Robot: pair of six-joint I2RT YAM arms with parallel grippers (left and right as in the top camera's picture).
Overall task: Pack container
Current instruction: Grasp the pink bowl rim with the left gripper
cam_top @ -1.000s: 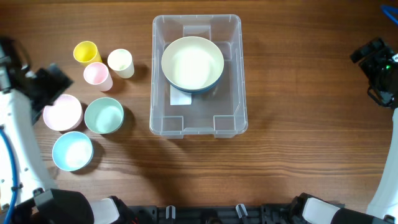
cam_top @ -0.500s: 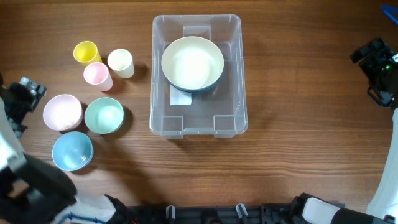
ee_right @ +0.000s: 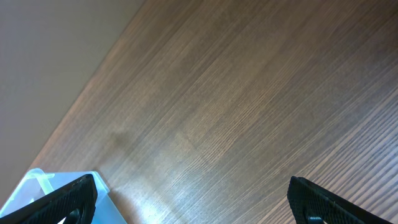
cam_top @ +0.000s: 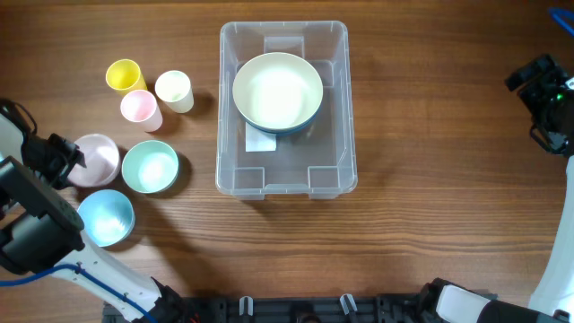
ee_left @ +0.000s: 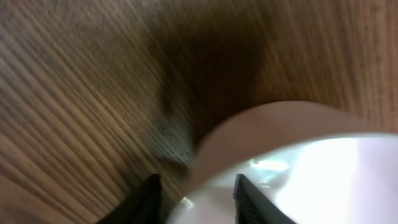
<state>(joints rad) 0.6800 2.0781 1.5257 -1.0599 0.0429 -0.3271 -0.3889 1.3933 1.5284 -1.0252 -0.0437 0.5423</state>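
pink bowl (ee_left: pixel 298 168) rim seen between parted left gripper (ee_left: pixel 198 199) jaws in wrist view only, container (cam_top: pixel 327 148) holding cream bowl (cam_top: pixel 278 90) shown overhead, right gripper (ee_right: pixel 196 208) jaws released above bench (ee_right: pixel 249 93)

The bench (cam_top: pixel 430 135) is brown wood with thin lines in it and a soft shine. The container (cam_top: pixel 332 144) is clear plastic, smooth and see-through. Its white label (cam_top: pixel 260 141) looks like paper. The pink bowl (ee_left: pixel 323 168) is smooth and shiny, with a bright gleam.
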